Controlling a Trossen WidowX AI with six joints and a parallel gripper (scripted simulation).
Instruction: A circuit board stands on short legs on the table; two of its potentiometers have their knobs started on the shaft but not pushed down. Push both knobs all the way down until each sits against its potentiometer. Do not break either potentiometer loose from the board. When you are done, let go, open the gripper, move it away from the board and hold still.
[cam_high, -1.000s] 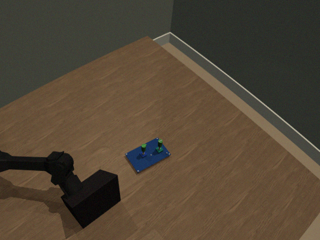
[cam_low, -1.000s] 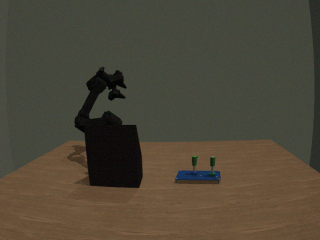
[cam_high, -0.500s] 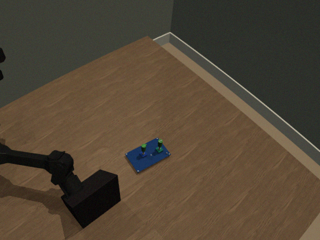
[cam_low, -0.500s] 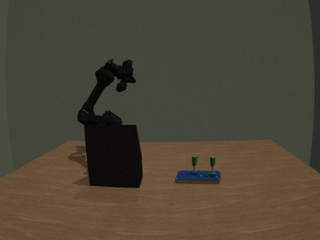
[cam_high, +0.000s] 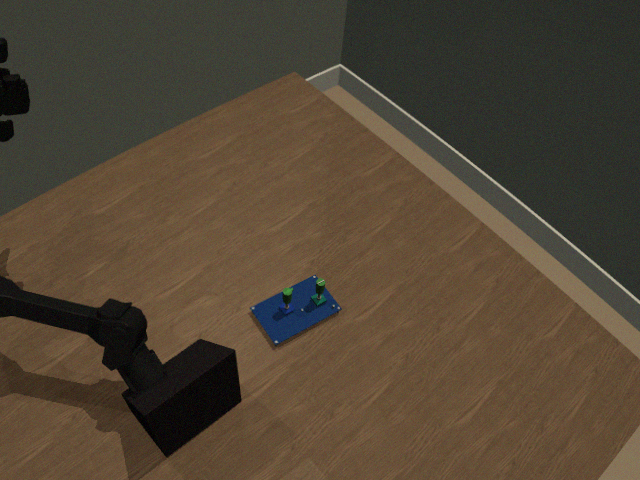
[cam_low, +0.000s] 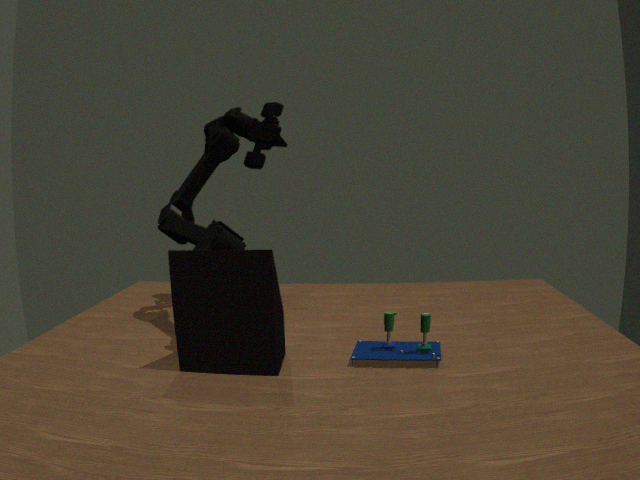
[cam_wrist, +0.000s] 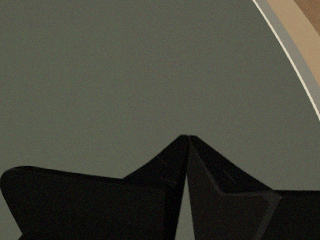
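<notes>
The blue circuit board (cam_high: 279, 328) (cam_low: 372, 352) stands on short legs on the table. One green knob (cam_high: 287, 296) (cam_low: 388, 321), with a small pointer at its top, sits high on the shaft above a blue potentiometer (cam_high: 286, 309). The other green knob (cam_high: 320, 286) (cam_low: 425, 322), with a light line on top, sits high on the shaft above a green potentiometer (cam_high: 318, 299) (cam_low: 423, 347). Bare shaft shows under both knobs. My gripper (cam_low: 284, 143) (cam_wrist: 187, 143) is shut, its fingertips together with nothing between them, high up and far to the left of the board in the exterior view.
The arm's black base block (cam_high: 196, 397) (cam_low: 227, 312) stands on the table (cam_high: 413, 361) (cam_low: 320, 413), left of the board. Small pins stand on the board near the green potentiometer. Walls rise beyond the table's edges.
</notes>
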